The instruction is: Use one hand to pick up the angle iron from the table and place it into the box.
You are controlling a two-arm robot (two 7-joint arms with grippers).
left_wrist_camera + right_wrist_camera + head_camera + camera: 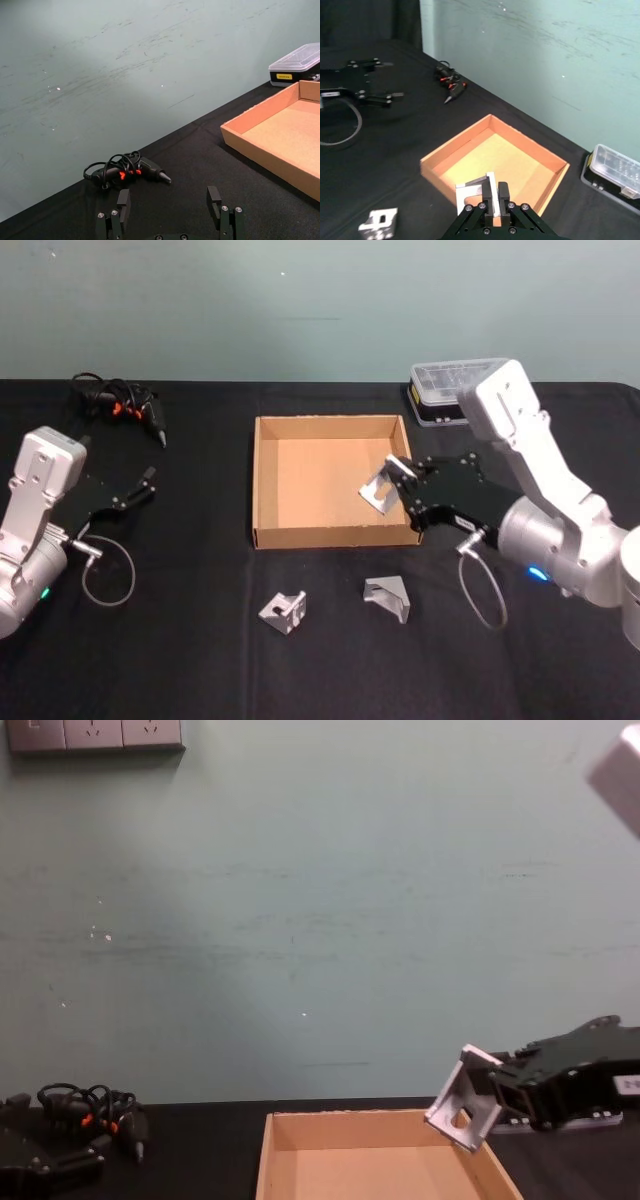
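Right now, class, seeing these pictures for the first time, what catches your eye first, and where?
The right pincer grips a silver angle iron, raised over the right side of the tan box. Two more angle irons lie on the black table just in front of the box. The left pincer sits open at the far left.

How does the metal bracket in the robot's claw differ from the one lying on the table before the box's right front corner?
The held angle iron is clamped in the right gripper; the lying angle iron is untouched. The held one hangs tilted above the right side of the box; the lying one rests on the table outside it. Both are silvery corner brackets. The left gripper is open at the left.
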